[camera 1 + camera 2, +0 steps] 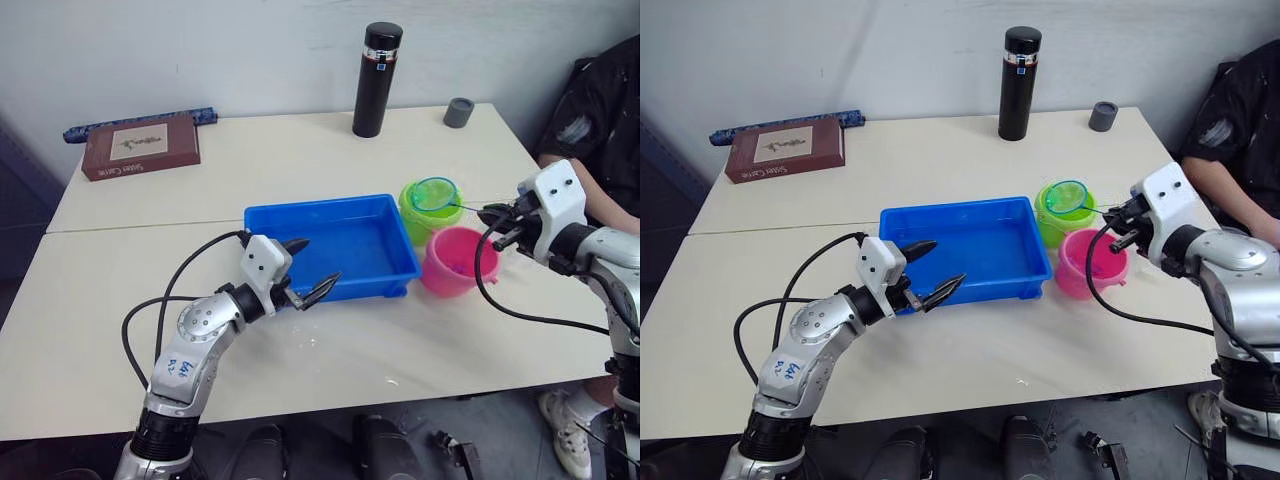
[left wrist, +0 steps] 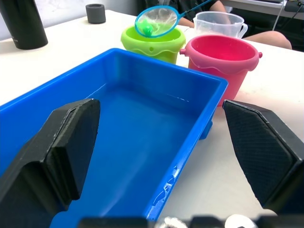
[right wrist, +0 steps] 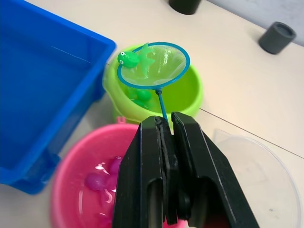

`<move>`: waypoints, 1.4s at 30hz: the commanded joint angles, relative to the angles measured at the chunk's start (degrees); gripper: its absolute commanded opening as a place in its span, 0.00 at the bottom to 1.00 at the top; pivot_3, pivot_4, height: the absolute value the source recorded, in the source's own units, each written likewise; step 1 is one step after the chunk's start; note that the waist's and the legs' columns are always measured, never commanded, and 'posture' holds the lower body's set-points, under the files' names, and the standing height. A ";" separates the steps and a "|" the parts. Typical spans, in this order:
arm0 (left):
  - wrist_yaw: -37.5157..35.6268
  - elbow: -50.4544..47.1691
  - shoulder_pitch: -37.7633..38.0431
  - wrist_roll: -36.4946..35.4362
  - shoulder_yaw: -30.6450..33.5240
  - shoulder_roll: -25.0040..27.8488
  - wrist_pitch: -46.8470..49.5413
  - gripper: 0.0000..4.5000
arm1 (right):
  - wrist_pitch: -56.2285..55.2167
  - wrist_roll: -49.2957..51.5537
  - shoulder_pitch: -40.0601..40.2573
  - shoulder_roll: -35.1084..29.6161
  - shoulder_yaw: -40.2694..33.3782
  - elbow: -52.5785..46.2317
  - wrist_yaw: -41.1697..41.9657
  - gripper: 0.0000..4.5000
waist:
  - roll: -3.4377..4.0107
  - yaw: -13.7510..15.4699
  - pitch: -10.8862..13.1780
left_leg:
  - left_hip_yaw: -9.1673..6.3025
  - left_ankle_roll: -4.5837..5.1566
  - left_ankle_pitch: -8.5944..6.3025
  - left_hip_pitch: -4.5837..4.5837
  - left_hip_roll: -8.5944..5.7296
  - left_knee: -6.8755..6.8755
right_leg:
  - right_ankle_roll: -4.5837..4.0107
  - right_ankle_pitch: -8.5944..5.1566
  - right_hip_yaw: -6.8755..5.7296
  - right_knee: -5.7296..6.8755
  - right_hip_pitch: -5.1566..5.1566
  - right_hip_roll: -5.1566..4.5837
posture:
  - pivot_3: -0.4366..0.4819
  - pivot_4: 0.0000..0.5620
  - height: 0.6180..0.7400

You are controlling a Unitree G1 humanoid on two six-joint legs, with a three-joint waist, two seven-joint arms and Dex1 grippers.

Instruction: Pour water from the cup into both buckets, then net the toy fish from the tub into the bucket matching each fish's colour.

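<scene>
The right gripper (image 3: 167, 156) has its two black fingers pinched together on the thin blue handle of a small round net with a blue hoop (image 3: 154, 64), and it holds that net right over the lime green round plastic bucket (image 3: 183, 97). A tiny green toy fish (image 3: 129, 59) sits in the mesh at the hoop's edge, with more green shapes down inside the pail. Just beside it, touching or nearly so, stands the pink round plastic bucket (image 1: 456, 262), where a few magenta fish (image 3: 94, 181) lie in water. The shallow bright blue rectangular plastic tub (image 1: 335, 243) looks bare of fish from where I stand. The wide clear plastic measuring cup (image 2: 220, 23) rests to the right of the pails, seemingly empty, so the pouring looks done. The left gripper (image 1: 304, 268) hangs at the tub's near corner with its jaws wide apart, holding nothing. I judge this is the drop of a green fish, possibly the last; the next move calls for tipping the net so the fish falls into the green pail, not the pink one.
</scene>
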 commanded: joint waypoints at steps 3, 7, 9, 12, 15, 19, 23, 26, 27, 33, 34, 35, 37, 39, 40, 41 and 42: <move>-0.12 -1.12 -0.46 -0.51 0.13 0.16 -1.40 0.99 | -8.81 -4.22 -0.63 -1.61 1.16 2.71 -0.87 0.00 | 0.00 0.07 0.00 | 0.00 0.00 0.00 0.01 0.01 0.00 | 0.01 0.00 0.00 0.01 0.01 0.01 | 0.48 0.27 1.00; 0.41 -1.67 0.13 -0.32 0.33 0.20 -1.31 0.99 | -18.37 -9.65 0.46 -3.22 3.75 5.98 -1.47 0.00 | 0.00 0.11 0.00 | 0.02 0.00 0.00 0.00 0.00 0.01 | 0.02 0.01 0.01 0.00 0.00 0.01 | 0.48 0.27 1.00; 0.49 -1.75 0.31 -0.32 0.44 0.26 -1.35 0.99 | -21.22 -11.05 0.62 -3.50 4.23 7.22 -1.91 0.00 | 0.00 0.12 0.00 | 0.03 0.00 0.00 0.00 0.00 0.01 | 0.02 0.01 0.01 -0.01 0.00 0.01 | 0.48 0.27 1.00; 0.69 -2.01 0.51 -0.29 0.46 0.27 -1.27 0.99 | -28.42 -16.01 1.21 -5.36 5.78 10.11 -3.52 0.00 | 0.00 0.14 0.00 | 0.04 0.00 0.00 0.01 -0.01 0.02 | 0.03 0.02 0.02 -0.01 0.01 0.01 | 0.48 0.27 1.00; 0.80 -2.10 0.59 -0.33 0.50 0.31 -1.23 0.99 | -36.04 -20.24 1.34 -7.19 7.24 12.36 -4.94 0.00 | 0.00 0.14 0.00 | 0.05 0.00 0.00 0.01 -0.01 0.02 | 0.03 0.02 0.03 -0.01 0.01 0.01 | 0.48 0.27 1.00; 1.04 -2.06 0.61 -0.36 0.58 0.35 -1.25 0.99 | -44.53 -25.32 1.73 -9.15 8.84 14.56 -6.84 0.00 | 0.00 0.05 0.00 | 0.06 -0.01 0.01 0.02 -0.01 0.02 | 0.04 0.02 0.03 0.00 0.01 0.01 | 0.48 0.27 1.00; 1.18 -1.93 0.56 -0.31 0.59 0.34 -1.36 0.99 | -52.64 -30.39 1.62 -10.43 10.53 17.85 -9.69 0.00 | 0.00 0.06 0.00 | 0.09 -0.02 0.01 0.05 0.00 0.03 | 0.04 0.02 0.05 0.02 0.01 0.02 | 0.48 0.27 1.00; 1.31 -1.85 0.54 -0.36 0.68 0.38 -1.43 0.99 | -57.78 -33.89 1.30 -11.25 11.66 19.77 -12.20 0.00 | 0.00 0.05 0.00 | 0.11 -0.03 0.02 0.05 -0.01 0.03 | 0.04 0.02 0.07 0.01 0.02 0.02 | 0.48 0.27 1.00; 1.39 -1.90 0.58 -0.33 0.66 0.39 -1.44 0.99 | -60.33 -36.29 1.12 -11.94 12.29 20.43 -13.79 0.00 | 0.00 0.05 0.00 | 0.11 -0.03 0.02 0.06 -0.01 0.03 | 0.05 0.02 0.07 0.02 0.02 0.02 | 0.48 0.27 1.00; 1.74 -2.30 0.92 -0.24 0.64 0.41 -1.35 0.99 | -68.33 -46.05 -0.19 -14.60 14.91 24.22 -21.28 0.00 | 0.00 -0.02 0.00 | 0.14 -0.06 0.04 0.08 -0.01 0.04 | 0.05 0.02 0.09 0.03 0.02 0.02 | 0.48 0.27 1.00; 1.77 -2.39 0.96 -0.24 0.64 0.45 -1.30 0.99 | -69.05 -46.77 -0.56 -14.76 15.06 24.67 -22.04 0.00 | 0.00 -0.04 0.00 | 0.15 -0.07 0.04 0.08 0.00 0.04 | 0.05 0.02 0.10 0.03 0.03 0.02 | 0.48 0.27 1.00; 1.79 -2.45 0.98 -0.25 0.65 0.48 -1.26 0.99 | -69.62 -47.31 -0.86 -14.85 15.17 25.07 -22.64 0.00 | 0.00 -0.03 0.00 | 0.15 -0.09 0.05 0.09 0.00 0.04 | 0.05 0.02 0.11 0.04 0.03 0.02 | 0.48 0.27 1.00; 1.89 -2.51 0.92 -0.29 0.69 0.48 -1.17 0.99 | -70.14 -47.65 -1.66 -14.67 15.03 25.95 -23.27 0.00 | 0.00 -0.04 0.00 | 0.15 -0.11 0.06 0.10 0.00 0.04 | 0.05 0.02 0.11 0.04 0.03 0.02 | 0.48 0.27 1.00; 1.97 -2.58 0.94 -0.31 0.71 0.49 -1.17 0.99 | -69.77 -46.48 -2.34 -14.15 14.31 26.22 -22.91 0.00 | 0.00 -0.04 0.00 | 0.16 -0.12 0.07 0.10 0.00 0.04 | 0.05 0.03 0.11 0.04 0.04 0.02 | 0.48 0.27 1.00; 1.95 -2.62 0.99 -0.30 0.68 0.52 -1.21 0.99 | -69.21 -44.94 -2.65 -13.76 13.74 25.84 -22.03 0.00 | 0.00 -0.04 0.00 | 0.16 -0.12 0.07 0.11 0.00 0.04 | 0.05 0.03 0.11 0.05 0.05 0.02 | 0.48 0.27 1.00; 1.93 -2.70 1.09 -0.30 0.66 0.56 -1.24 0.99 | -68.79 -43.82 -2.80 -13.53 13.36 25.49 -21.40 0.00 | 0.00 -0.04 0.00 | 0.16 -0.12 0.07 0.11 0.00 0.05 | 0.05 0.03 0.11 0.05 0.05 0.02 | 0.48 0.27 1.00; 1.90 -2.77 1.16 -0.33 0.66 0.59 -1.26 0.99 | -67.92 -42.18 -2.91 -13.13 12.82 24.98 -20.53 0.00 | 0.00 -0.02 0.00 | 0.16 -0.12 0.07 0.11 0.00 0.05 | 0.05 0.03 0.11 0.05 0.05 0.02 | 0.48 0.27 1.00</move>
